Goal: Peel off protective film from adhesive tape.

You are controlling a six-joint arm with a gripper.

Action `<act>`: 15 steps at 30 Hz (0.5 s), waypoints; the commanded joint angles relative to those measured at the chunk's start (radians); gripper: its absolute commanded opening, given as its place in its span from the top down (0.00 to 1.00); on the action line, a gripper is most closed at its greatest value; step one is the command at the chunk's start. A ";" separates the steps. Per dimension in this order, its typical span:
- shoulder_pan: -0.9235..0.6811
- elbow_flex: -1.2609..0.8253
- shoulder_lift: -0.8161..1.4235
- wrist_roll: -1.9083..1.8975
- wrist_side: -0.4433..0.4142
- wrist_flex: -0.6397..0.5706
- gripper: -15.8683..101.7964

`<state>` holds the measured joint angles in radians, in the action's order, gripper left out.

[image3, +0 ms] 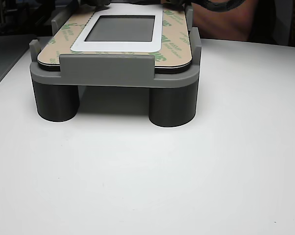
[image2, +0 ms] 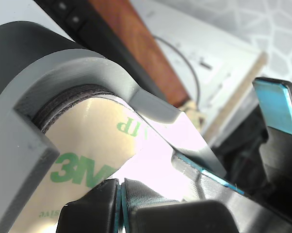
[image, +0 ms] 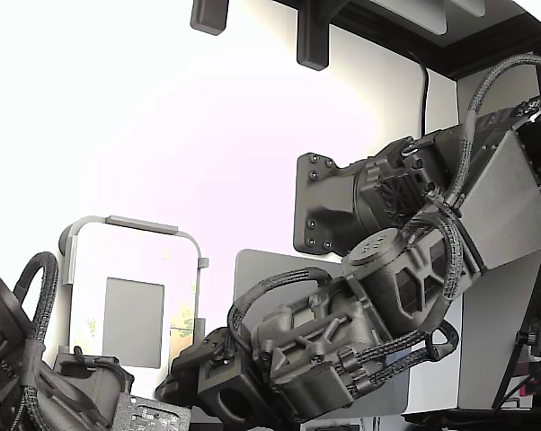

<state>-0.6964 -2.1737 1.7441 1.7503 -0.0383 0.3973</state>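
Nearest in wrist view: gripper, two dark fingers with ribbed pads and blue backing, pressed together at the tips, closed at the film edge. Whether film is actually pinched between them: cannot tell, contact line hidden.

Just beyond fingertips: protective film, glossy pale strip with green print, lying flat under the curved grey wall of the fixture. Film runs directly ahead of the gripper, long axis leading away from the tips along the fixture edge.

Other view: fixture stands on white counter; film borders the white panel.

Farthest, exterior view: arm reaching down toward the fixture.

Judgement: peel likely needs a pull back along the strip.
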 commanded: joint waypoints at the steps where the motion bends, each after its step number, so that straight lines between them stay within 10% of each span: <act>1: 0.011 0.031 0.026 -0.002 0.000 0.000 0.95; 15: -0.002 0.058 0.028 -0.005 -0.017 0.035 0.95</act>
<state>-0.7041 -2.1476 1.7441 1.7472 -0.0522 0.4341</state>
